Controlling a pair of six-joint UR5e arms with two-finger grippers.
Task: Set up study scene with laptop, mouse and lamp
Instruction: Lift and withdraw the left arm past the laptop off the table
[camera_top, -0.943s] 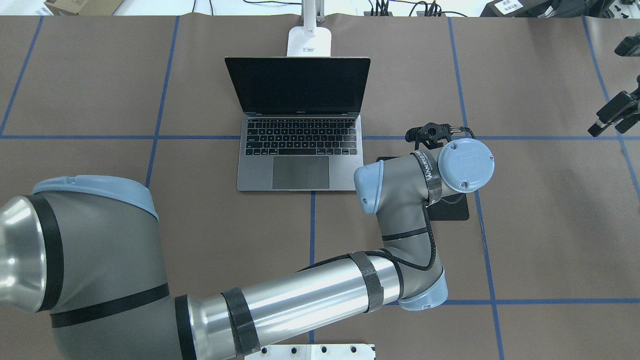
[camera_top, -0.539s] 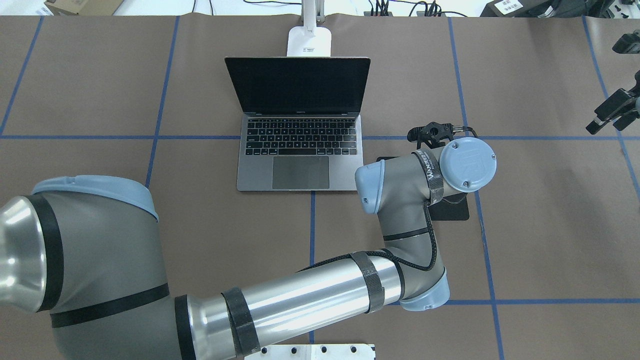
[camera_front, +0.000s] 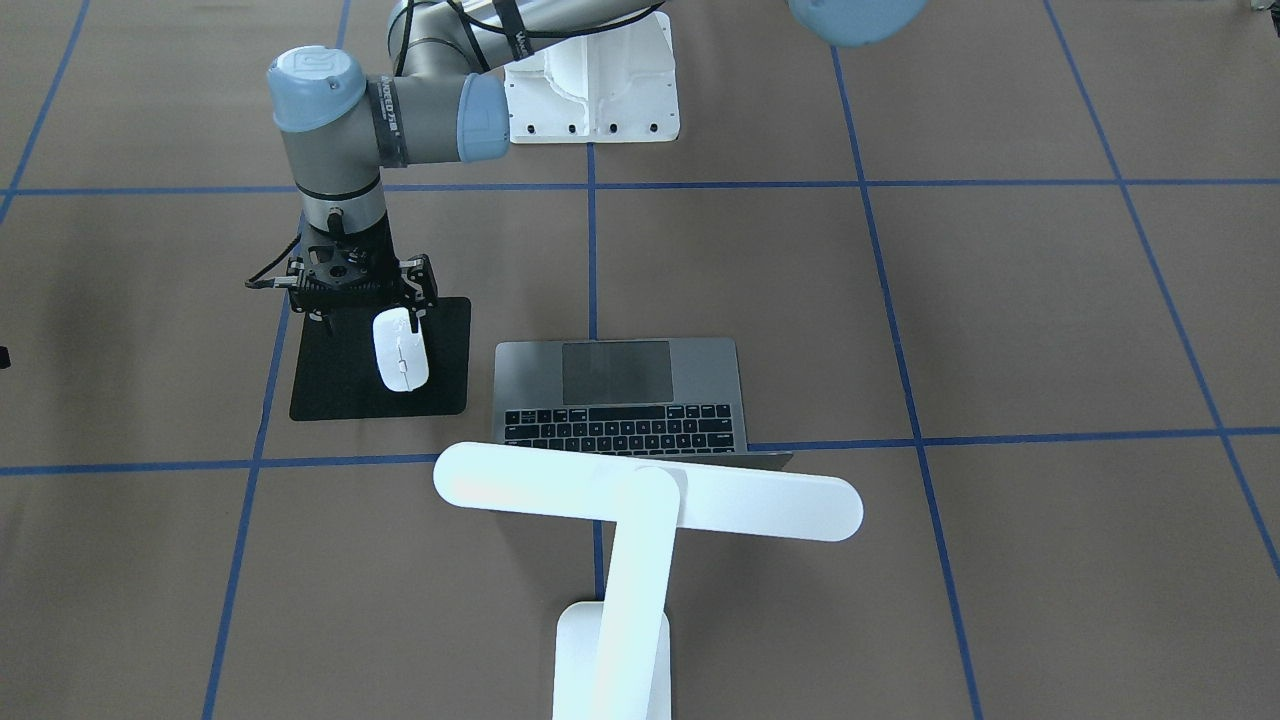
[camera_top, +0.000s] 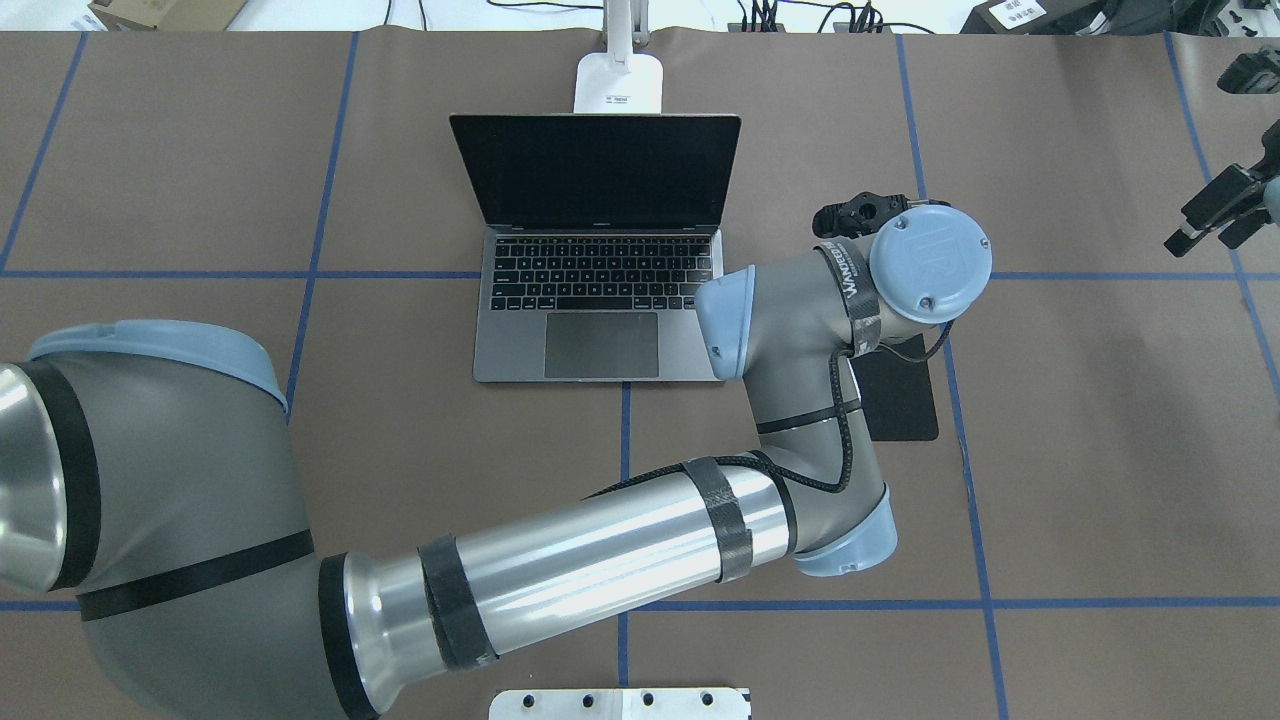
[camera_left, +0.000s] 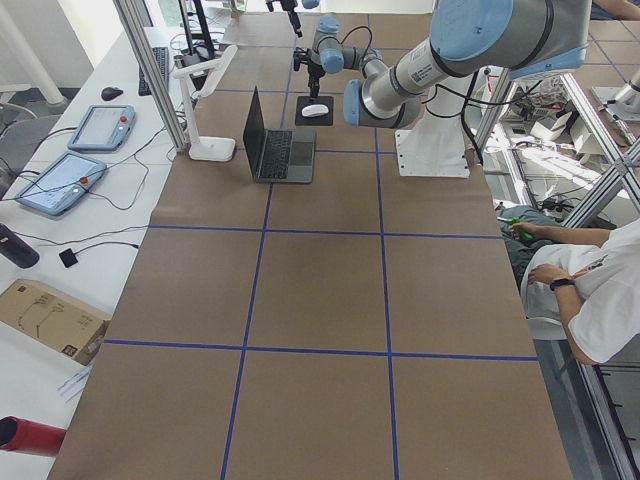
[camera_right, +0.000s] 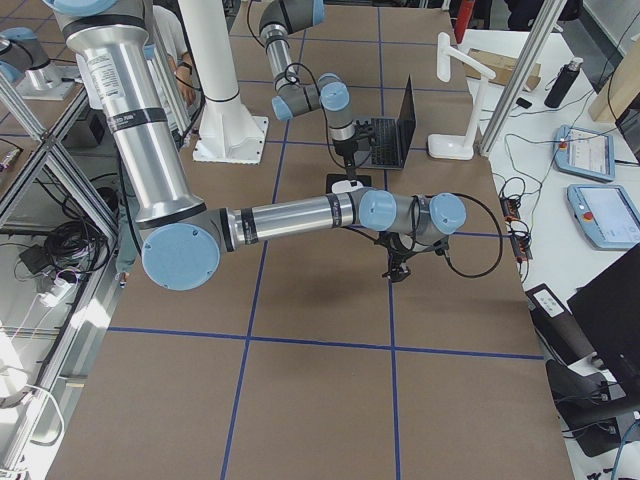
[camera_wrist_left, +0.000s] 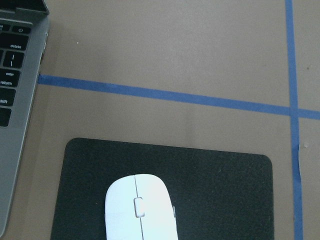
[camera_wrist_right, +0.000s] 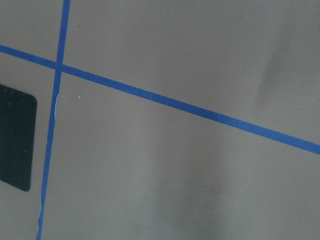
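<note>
Left hand (camera_front: 369, 316) risen, spread open, empty, over glossy white oval mouse (camera_front: 400, 352), matte black mat (camera_front: 330, 385)

Open grey laptop (camera_front: 617, 373) stands near the white lamp (camera_front: 645, 495) (white mouse (camera_front: 400, 350) on mat (camera_front: 330, 385) beside it).

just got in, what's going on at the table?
The left arm reaches across the table. The left gripper, open, hangs just above the mouse, which lies on the black mat beside the open laptop. The lamp stands behind the laptop. The right gripper hangs off to the side.
</note>
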